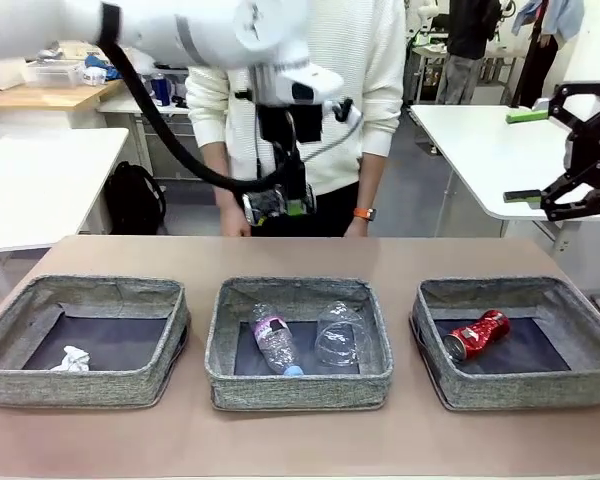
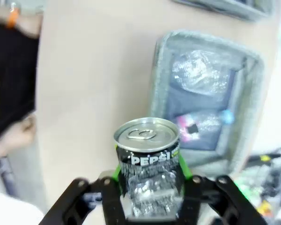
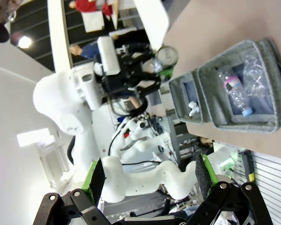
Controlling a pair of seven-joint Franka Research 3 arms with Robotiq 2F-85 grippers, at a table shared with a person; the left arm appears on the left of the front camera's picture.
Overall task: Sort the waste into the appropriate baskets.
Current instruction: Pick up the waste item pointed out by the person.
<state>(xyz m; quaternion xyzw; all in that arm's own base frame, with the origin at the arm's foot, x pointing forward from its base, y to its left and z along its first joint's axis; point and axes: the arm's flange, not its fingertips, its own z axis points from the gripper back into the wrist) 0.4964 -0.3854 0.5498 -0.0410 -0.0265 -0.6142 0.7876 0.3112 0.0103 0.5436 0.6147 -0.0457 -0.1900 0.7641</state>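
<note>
My left gripper (image 1: 277,208) hangs above the table's far edge, shut on a crushed black-and-white can (image 1: 264,207). In the left wrist view the can (image 2: 147,164) stands upright between the green pads. Three grey baskets sit in a row. In the left basket (image 1: 70,385) is a white paper wad (image 1: 72,359). The middle basket (image 1: 300,390) holds a clear bottle (image 1: 273,343) and a clear plastic cup (image 1: 340,333). A crushed red can (image 1: 477,334) lies in the right basket (image 1: 520,392). My right gripper (image 1: 580,150) is raised off the table's right side, open and empty.
A person stands at the far edge behind the left gripper, with an orange wristband (image 1: 364,213) and a hand (image 2: 14,136) close to the table. Bare tabletop (image 1: 180,260) runs between the baskets and the far edge. White tables stand behind on both sides.
</note>
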